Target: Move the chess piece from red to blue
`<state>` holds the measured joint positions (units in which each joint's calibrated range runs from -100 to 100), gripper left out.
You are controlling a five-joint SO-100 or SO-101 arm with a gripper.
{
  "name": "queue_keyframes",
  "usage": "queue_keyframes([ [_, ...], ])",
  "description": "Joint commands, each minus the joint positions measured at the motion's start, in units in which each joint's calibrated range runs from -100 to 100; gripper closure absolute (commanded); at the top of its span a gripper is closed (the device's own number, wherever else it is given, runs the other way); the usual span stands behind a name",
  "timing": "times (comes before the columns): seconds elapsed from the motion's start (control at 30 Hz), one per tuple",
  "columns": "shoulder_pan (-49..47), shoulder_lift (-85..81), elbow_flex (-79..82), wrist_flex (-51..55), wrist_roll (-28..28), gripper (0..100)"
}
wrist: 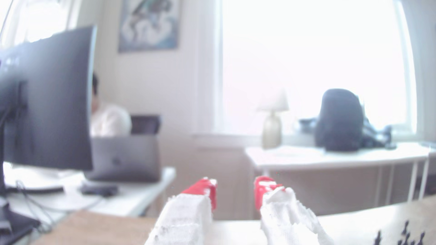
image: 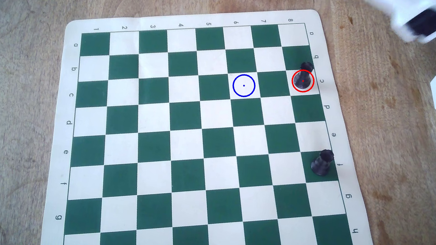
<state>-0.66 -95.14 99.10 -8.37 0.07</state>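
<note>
Your desk [image: 13, 91], overhead view, listed left to right: bare worn wood at the far left; then the green-and-cream chess board [image: 208, 144], lying askew on the desk with its numbered and lettered border showing. On a cream square right of the board's centre, toward the top: the blue circle [image: 245, 75], nothing standing in it. Two squares to its right, at the board's right edge: the red circle [image: 304, 70], with the chess piece [image: 303, 77] upright inside it, base within the ring, crown leaning out over the top of the ring. Lower along that same right edge, well apart: a second black rook [image: 322, 162], upright on a green square. Top right corner: your white arm [image: 430, 22], blurred, off the board and well clear of both rooks. Wrist view: the hand [wrist: 236, 188] enters from the bottom edge, its two white fingers [wrist: 186, 216] tipped in red and parted with a clear gap, holding nothing, aimed out across a blurred room.
</note>
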Motion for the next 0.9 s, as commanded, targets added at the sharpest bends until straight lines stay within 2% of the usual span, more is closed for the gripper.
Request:
queue_keyframes([
  [0.0, 2.11, -0.53, -1.45, 19.1, -2.54, 81],
  [0.03, 2.58, -0.62, -4.17, 29.58, -3.71, 80],
  [0.17, 3.6, -0.62, -9.98, 46.2, -5.91, 77],
  [0.2, 3.28, -0.53, -12.33, 54.15, -6.11, 74],
  [0.33, 4.46, 0.32, -14.15, 64.39, -4.93, 69],
  [0.47, 4.69, 6.35, -15.32, 68.97, -4.49, 68],
  [0.6, 3.99, 9.83, -11.43, 66.27, -4.69, 69],
  [0.77, 5.0, 24.94, 0.54, 39.16, -4.49, 69],
  [0.87, 5.87, 30.62, 0.72, 32.12, -4.49, 70],
])
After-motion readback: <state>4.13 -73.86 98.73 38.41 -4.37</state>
